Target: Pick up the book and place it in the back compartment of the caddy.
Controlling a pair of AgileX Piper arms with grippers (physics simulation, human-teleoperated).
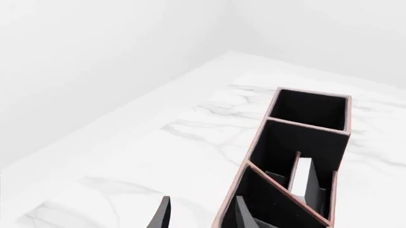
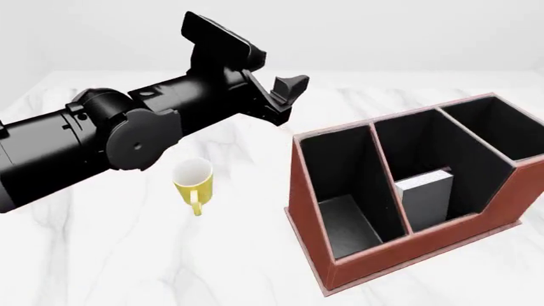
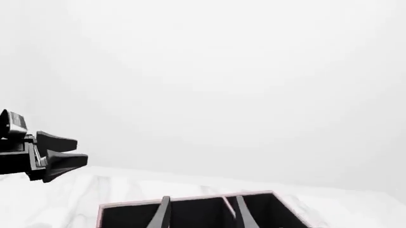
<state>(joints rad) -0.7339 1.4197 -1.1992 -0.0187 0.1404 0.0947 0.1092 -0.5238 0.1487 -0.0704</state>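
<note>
The caddy [image 2: 374,264] stands at the right of the table. The book [image 2: 425,194] stands upright in its middle cell, the back compartment [image 2: 416,150], close to the low wall, with the white page edges on top. The book also shows in the left wrist view [image 1: 303,173], inside the caddy [image 1: 311,93]. My left gripper [image 2: 285,99] is open and empty, raised above the table left of and beyond the caddy. My right gripper [image 3: 203,213] is open and empty, short of the caddy [image 3: 190,199]; it is out of the front view.
A yellow mug [image 2: 193,180] stands on the marble table left of the caddy, under my left arm. The caddy's long narrow cell [image 2: 336,191] is on its left side. My left gripper also shows in the right wrist view [image 3: 60,159].
</note>
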